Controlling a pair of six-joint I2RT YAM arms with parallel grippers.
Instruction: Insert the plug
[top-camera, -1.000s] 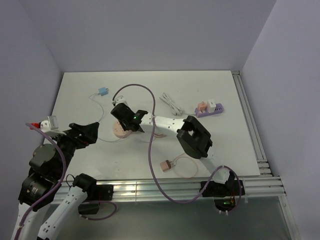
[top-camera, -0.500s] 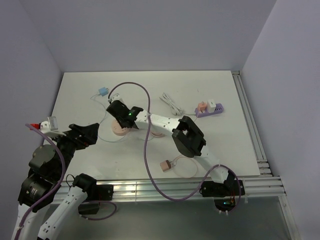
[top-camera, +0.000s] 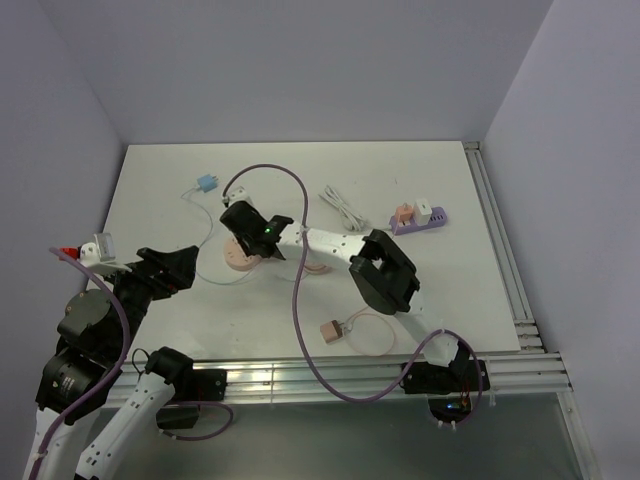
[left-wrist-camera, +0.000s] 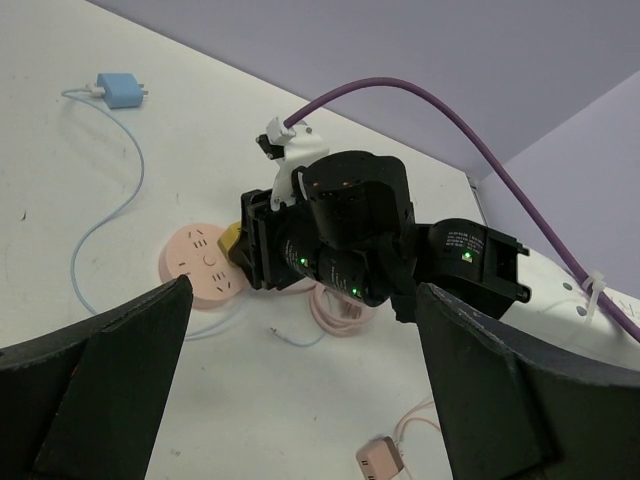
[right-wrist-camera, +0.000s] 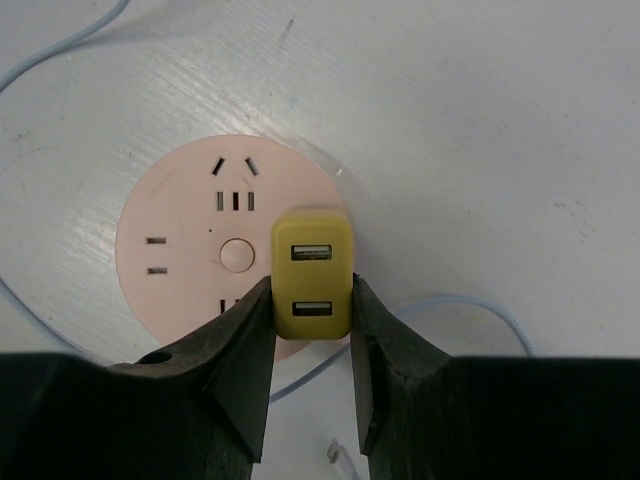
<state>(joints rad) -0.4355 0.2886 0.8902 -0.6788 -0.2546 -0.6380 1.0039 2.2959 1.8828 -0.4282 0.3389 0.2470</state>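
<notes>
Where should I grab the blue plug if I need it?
Grip the blue plug by its boxy body, coming straight down and closing across the two plain sides: it lies flat, prongs out one end, cable out the other.

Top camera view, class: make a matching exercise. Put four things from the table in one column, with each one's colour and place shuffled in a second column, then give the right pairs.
Column A
1. charger
2. round socket
3. power strip
4. small plug

Column B
a. blue, far left on the table
b. purple, on the right side
c. yellow, held in the right gripper
d. pink, beneath the right gripper

Pairs: 1-c, 2-d, 3-b, 4-a
</notes>
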